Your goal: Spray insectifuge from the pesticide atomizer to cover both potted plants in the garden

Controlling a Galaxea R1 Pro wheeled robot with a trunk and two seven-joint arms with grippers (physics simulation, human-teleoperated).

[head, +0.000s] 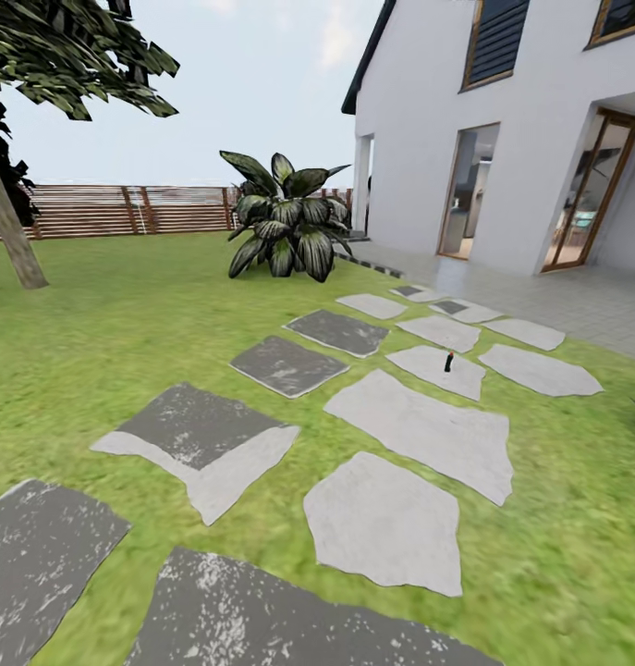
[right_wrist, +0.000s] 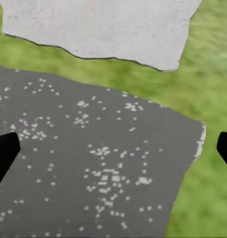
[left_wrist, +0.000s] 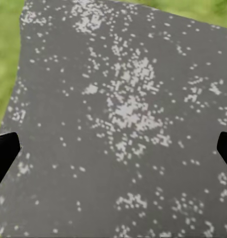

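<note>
Pesticide atomizer (head: 449,361) upright on a far stepping stone (head: 439,368), well beyond both wide-open, empty grippers.

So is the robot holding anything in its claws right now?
No, nothing. Both claws are open and empty: the left claw hangs over a dark stepping stone, the right claw over the same dark stone.

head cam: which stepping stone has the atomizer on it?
The pale grey stone right of centre in the middle row. The pesticide atomizer stands upright on it as a small dark bottle; every other stone in view is bare, and the nearest ones at left are dark grey.
</note>
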